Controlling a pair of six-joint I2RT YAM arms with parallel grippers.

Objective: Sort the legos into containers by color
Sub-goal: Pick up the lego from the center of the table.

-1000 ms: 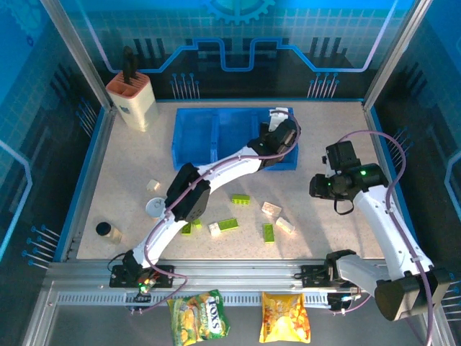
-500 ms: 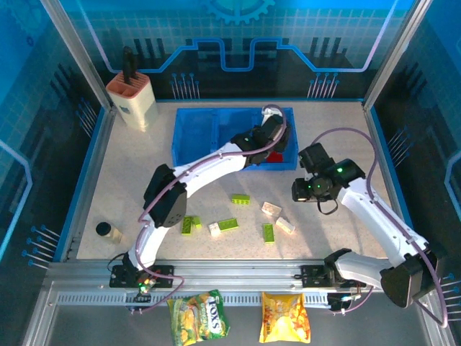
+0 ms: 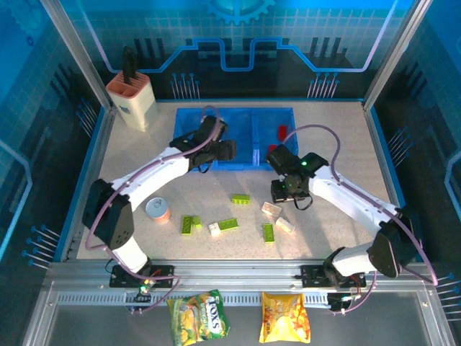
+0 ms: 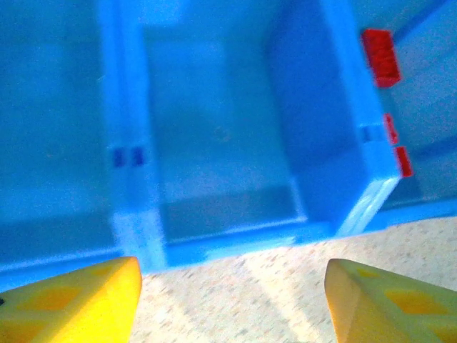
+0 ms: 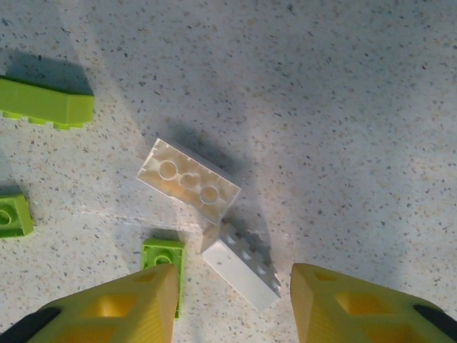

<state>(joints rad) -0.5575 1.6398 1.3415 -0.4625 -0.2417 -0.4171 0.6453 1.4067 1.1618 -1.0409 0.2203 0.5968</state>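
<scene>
Bright blue-tinged light; left wrist view blurred, legos [image 5: 189, 182] cast soft shadows.

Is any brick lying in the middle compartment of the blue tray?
No, the middle compartment is bare in the left wrist view; the red bricks lie in the compartment right of it.

Tray [image 4: 214, 143] looked like glossy opaque blue plastic, legos [image 5: 188, 180] smooth shiny plastic, tabletop [image 5: 343, 107] was matt speckled stuff.

My overhead view looks down from behind the near edge over the whole table [image 3: 338, 137]. My left wrist view hangs close over the blue tray [image 4: 128, 150], upper centre overhead. My right wrist view faces straight down on a white brick [image 5: 189, 182], mid-frame overhead.
</scene>
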